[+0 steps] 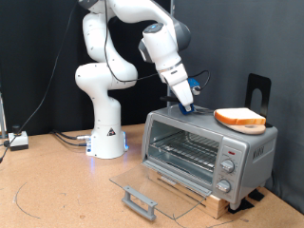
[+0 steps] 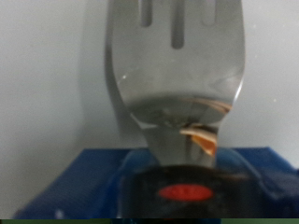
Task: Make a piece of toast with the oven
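From my remote seat, the arm's white base (image 1: pixel 107 138) stands toward the back left of the worktop (image 1: pixel 57 190). Moving right, the oven's glass door (image 1: pixel 152 187) lies dropped fully open over the front edge, the wire rack (image 1: pixel 185 152) bare behind it. The oven (image 1: pixel 209 147) itself sits on a slatted wooden base (image 1: pixel 223 201) near the right edge.

The gripper (image 1: pixel 187 108) hangs just over the oven's roof, at its left end. In the wrist view I see a metal fork (image 2: pixel 176 65) running out from the hand, its black handle (image 2: pixel 177 182) seated there, so I judge the fingers clenched on the fork. Something orange is reflected in the fork's neck; I cannot tell what.

Farthest right, the piece of toast (image 1: pixel 239 118) rests on a round wooden plate (image 1: pixel 249 127) atop the oven's roof, near the tool but apart from it.

To do this well I judge I should keep the fork low and level and approach the slice gently.
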Controlling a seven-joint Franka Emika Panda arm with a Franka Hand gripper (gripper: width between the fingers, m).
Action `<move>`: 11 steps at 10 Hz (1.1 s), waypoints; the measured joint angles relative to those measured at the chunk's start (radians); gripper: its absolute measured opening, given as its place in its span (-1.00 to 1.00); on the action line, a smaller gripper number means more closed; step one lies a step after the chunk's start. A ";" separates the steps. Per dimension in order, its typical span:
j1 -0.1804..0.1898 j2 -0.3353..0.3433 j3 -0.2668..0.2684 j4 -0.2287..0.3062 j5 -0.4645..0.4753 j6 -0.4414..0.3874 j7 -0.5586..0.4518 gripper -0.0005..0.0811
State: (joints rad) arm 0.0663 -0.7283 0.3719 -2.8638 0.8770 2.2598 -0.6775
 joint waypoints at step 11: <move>0.025 -0.063 -0.051 0.033 -0.050 -0.170 -0.092 0.06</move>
State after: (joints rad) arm 0.0915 -0.7915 0.3205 -2.8311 0.8273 2.0900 -0.7690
